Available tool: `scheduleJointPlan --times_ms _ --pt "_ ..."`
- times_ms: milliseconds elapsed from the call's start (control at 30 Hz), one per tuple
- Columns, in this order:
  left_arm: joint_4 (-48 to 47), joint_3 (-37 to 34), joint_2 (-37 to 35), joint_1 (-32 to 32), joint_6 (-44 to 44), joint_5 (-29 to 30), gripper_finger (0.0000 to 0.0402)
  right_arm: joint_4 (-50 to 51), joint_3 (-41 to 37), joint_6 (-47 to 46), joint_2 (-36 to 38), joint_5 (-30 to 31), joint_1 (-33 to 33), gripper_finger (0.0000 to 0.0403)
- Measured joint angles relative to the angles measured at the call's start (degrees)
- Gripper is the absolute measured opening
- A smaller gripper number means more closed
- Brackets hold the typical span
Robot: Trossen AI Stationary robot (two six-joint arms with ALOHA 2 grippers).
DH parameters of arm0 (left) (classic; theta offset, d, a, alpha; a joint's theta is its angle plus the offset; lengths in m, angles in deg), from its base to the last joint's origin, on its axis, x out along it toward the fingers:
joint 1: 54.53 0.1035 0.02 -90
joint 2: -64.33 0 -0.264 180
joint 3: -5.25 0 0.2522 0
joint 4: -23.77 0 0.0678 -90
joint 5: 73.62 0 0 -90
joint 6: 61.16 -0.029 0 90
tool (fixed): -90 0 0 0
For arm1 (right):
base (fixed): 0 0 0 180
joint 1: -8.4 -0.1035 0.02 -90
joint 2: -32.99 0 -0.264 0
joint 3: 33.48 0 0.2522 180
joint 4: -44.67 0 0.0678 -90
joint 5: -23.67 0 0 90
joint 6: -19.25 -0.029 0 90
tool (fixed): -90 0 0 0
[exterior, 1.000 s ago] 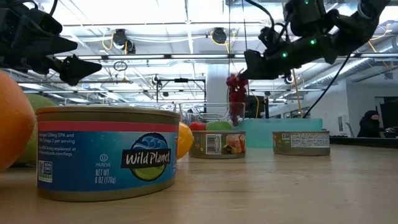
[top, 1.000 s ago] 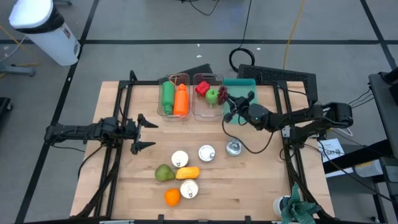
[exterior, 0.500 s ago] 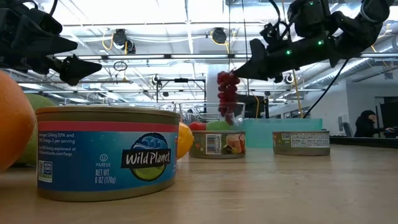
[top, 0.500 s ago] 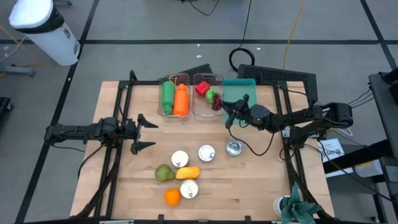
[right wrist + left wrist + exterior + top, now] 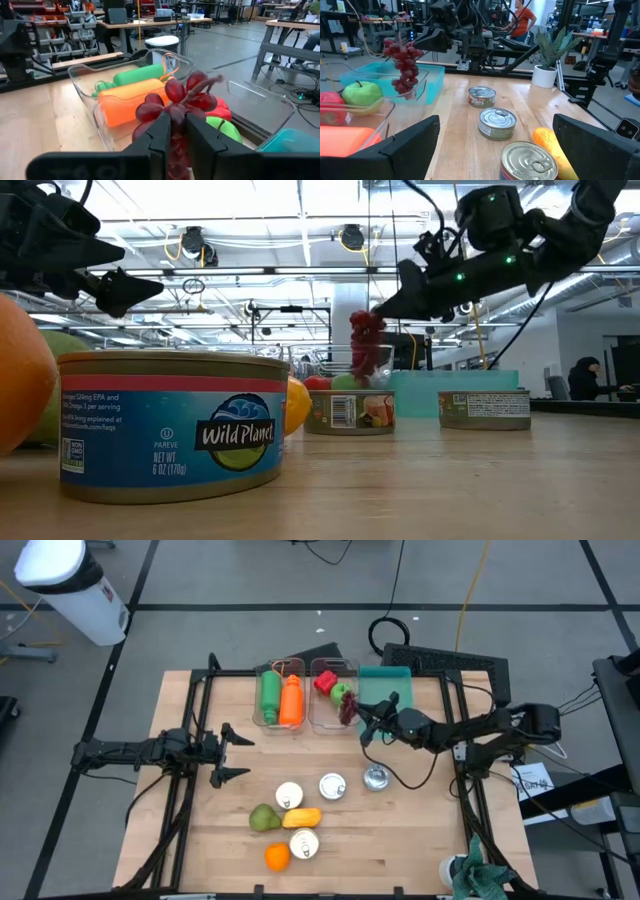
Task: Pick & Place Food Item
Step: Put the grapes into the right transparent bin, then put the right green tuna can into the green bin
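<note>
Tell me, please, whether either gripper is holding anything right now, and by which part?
The right gripper holds the bunch of grapes near its top, so it hangs over the clear bin. The left gripper is open and empty.

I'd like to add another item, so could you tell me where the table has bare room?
Bare wood lies between the left gripper and the bins, and right of the lone can. The cans and fruit crowd the front middle; the right gripper holds grapes over the bins.
</note>
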Motion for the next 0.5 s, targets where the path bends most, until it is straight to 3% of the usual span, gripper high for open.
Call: scheduleJointPlan --times_ms 500 --pt "0.0 0.0 0.0 0.0 0.0 0.0 0.0399 -5.3 0.0 0.2 -5.6 0.0 0.1 0.0159"
